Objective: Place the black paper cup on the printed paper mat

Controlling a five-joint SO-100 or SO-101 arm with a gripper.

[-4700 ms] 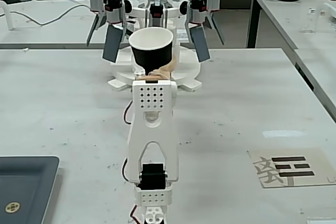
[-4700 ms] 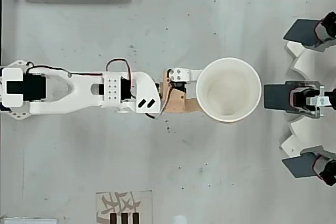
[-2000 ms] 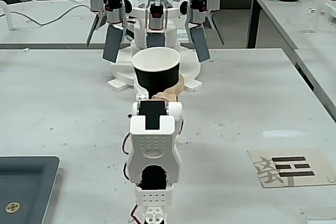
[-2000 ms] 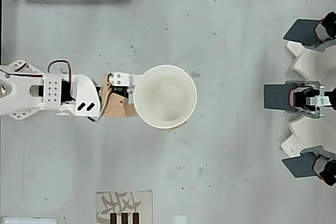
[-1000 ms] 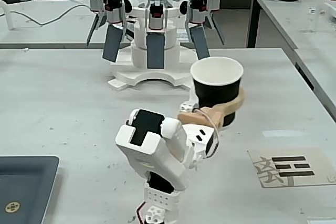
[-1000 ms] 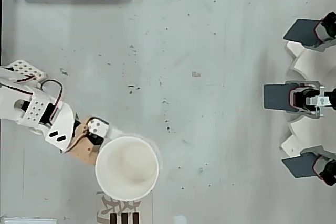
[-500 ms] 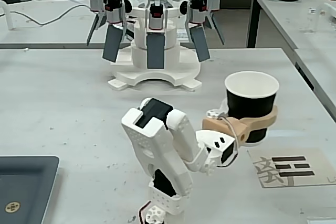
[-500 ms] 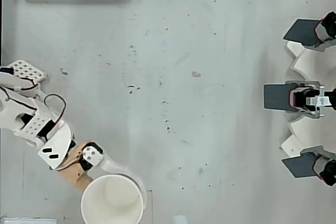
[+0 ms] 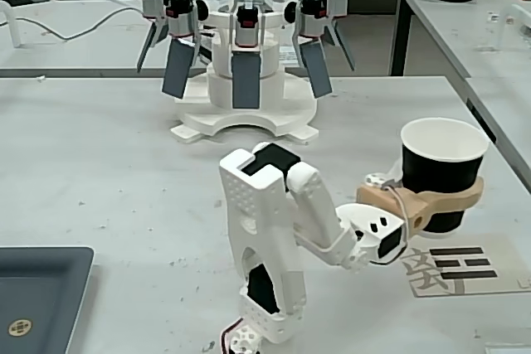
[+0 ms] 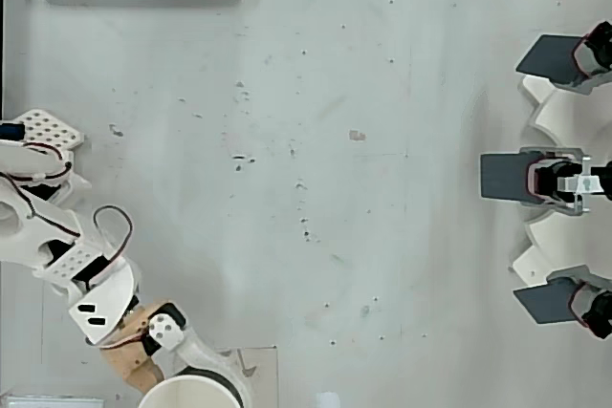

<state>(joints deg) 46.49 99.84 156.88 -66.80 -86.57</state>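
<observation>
Black paper cup [image 9: 441, 173] clamped in tool [image 9: 440, 196] – seemingly above printed paper mat [image 9: 461, 265] | overhead: rim only

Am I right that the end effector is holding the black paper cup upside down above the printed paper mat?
Not quite: the black paper cup is upright, its white inside showing in the fixed view. The end effector does hold it above the printed paper mat.

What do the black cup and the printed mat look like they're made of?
The black cup, held in the end effector, looks like matte paper: a rolled white rim and plain white inside. The printed mat seems thin beige paper, lying flat with printed ink bars.
</observation>
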